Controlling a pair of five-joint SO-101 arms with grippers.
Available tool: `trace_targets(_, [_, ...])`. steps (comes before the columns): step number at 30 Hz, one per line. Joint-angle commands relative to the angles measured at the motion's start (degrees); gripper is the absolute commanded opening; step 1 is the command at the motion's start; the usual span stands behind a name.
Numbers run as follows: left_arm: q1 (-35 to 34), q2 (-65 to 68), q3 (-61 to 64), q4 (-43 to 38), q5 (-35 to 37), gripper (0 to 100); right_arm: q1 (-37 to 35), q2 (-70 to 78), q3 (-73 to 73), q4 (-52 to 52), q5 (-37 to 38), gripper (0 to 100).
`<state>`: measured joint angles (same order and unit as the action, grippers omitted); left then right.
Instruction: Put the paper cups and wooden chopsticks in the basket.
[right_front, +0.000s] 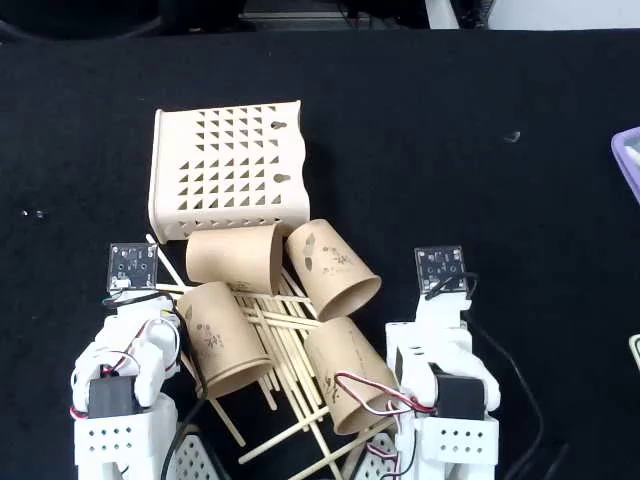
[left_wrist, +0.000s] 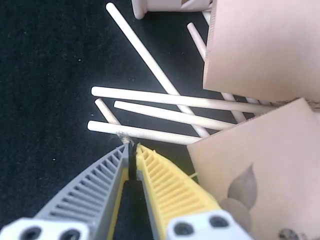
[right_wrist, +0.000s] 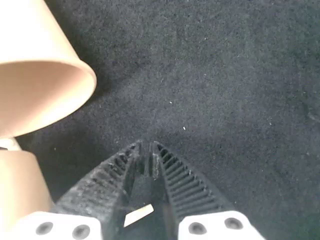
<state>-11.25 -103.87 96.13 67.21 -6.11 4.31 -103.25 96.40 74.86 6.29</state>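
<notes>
- Basket (right_front: 228, 170) tipped on its side in the far-left part of the black desk (right_front: 480, 180), cut-out wall facing up.
- Four paper cups (right_front: 235, 257) lying on their sides in a cluster on the near side of the basket. Two just beside the basket, the other two closer to the desk's near edge.
- Chopsticks (right_front: 288, 372) strewn criss-cross under and between the cups, reaching down to the near edge between the two arms.
- Left gripper (left_wrist: 131, 146) clenched, tips pressed together with nothing between them, just beside one chopstick and next to a cup.
- Right gripper (right_wrist: 146, 145) likewise closed and holding nothing, over bare black cloth, with a cup's open mouth off to one side.
- Purple object (right_front: 627, 160) at the desk's right edge, possibly a tray; too little in view to say.
</notes>
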Motion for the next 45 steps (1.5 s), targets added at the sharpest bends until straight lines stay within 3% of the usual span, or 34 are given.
trace_targets(1, [0.22,-0.26,1.19,0.26,-0.44,3,-0.79,-5.41,0.13,0.09,-0.44,4.1])
trace_targets(33, [0.22,-0.18,1.19,0.26,-0.53,3,-1.05,-5.41,0.13,0.09,-0.35,4.1])
trace_targets(38, [-0.22,-0.53,0.92,4.04,-0.88,3,-1.05,-5.41,0.13,0.00,-0.09,4.2])
trace_targets(41, [-4.53,-0.53,-1.54,3.69,-2.29,3,-1.14,-5.41,0.13,-0.18,0.09,4.3])
trace_targets(45, [-14.73,-0.53,-10.59,3.69,-13.63,3,-0.79,-5.41,-0.13,-4.22,0.09,4.3])
